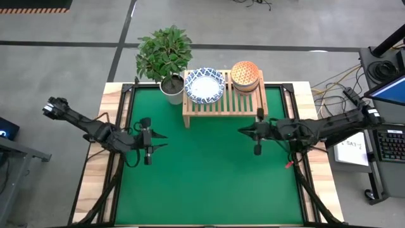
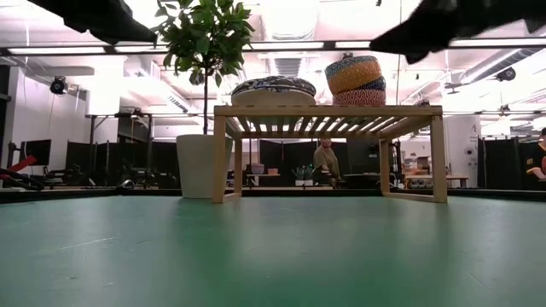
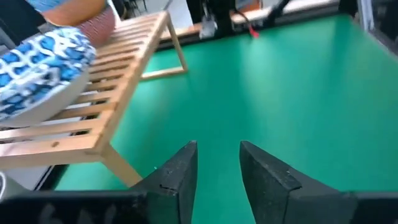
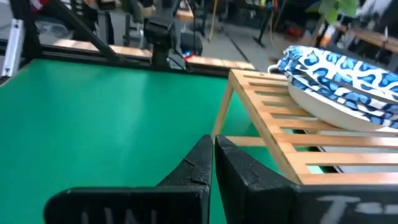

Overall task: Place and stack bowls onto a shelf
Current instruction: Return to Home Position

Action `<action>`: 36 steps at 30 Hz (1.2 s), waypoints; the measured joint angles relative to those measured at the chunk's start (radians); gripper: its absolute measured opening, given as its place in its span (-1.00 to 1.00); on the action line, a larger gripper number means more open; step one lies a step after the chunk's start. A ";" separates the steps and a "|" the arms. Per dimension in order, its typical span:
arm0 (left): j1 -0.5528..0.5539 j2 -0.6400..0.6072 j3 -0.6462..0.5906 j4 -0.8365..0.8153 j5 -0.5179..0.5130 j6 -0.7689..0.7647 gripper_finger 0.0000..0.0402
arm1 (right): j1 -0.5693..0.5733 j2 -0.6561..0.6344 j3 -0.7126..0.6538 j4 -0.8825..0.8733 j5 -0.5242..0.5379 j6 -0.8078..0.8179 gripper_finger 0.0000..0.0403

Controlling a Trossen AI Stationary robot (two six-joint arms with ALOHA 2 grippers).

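Observation:
The light-wood shelf (image 1: 221,98) stands at the far middle of the green mat on its two side legs. On its slatted top rest a stack of wide white bowls with blue patterned rims (image 1: 204,85) at the left and a stack of smaller coloured bowls (image 1: 245,75) at the right. Both stacks also show in the low view, the wide bowls (image 2: 273,85) and the smaller bowls (image 2: 357,78). My left gripper (image 1: 163,135) hovers open over the mat's left half and holds nothing. My right gripper (image 1: 242,131) hovers shut in front of the shelf's right leg, also with nothing in it.
A white pot with a leafy plant (image 1: 171,88) stands against the shelf's left end. The green mat (image 1: 209,177) lies bare between the arms and toward the near edge. Cables and a keyboard (image 1: 389,142) lie off the table's right side. A person (image 2: 325,160) sits far behind the shelf.

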State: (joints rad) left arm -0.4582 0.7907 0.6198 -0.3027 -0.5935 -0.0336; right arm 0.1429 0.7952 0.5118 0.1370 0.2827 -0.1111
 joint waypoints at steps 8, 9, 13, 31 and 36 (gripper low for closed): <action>0.061 -0.242 -0.215 0.268 0.056 -0.030 -0.70 | -0.005 -0.186 -0.158 0.097 -0.021 -0.064 -0.96; 0.073 -0.270 -0.250 0.293 0.056 -0.048 -0.73 | -0.010 -0.206 -0.172 0.103 -0.021 -0.065 -0.96; 0.113 -0.366 -0.364 0.313 0.087 -0.092 -0.84 | -0.036 -0.287 -0.224 0.107 -0.032 -0.075 -0.96; 0.378 -0.790 -0.466 0.125 0.231 -0.015 -1.00 | -0.208 -0.463 -0.332 0.047 -0.189 0.022 -0.96; 0.400 -0.791 -0.532 0.141 0.291 -0.058 -1.00 | -0.233 -0.488 -0.368 0.041 -0.209 0.025 -0.96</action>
State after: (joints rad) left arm -0.0582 -0.0001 0.0879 -0.1617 -0.3027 -0.0912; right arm -0.0901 0.3069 0.1435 0.1782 0.0739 -0.0858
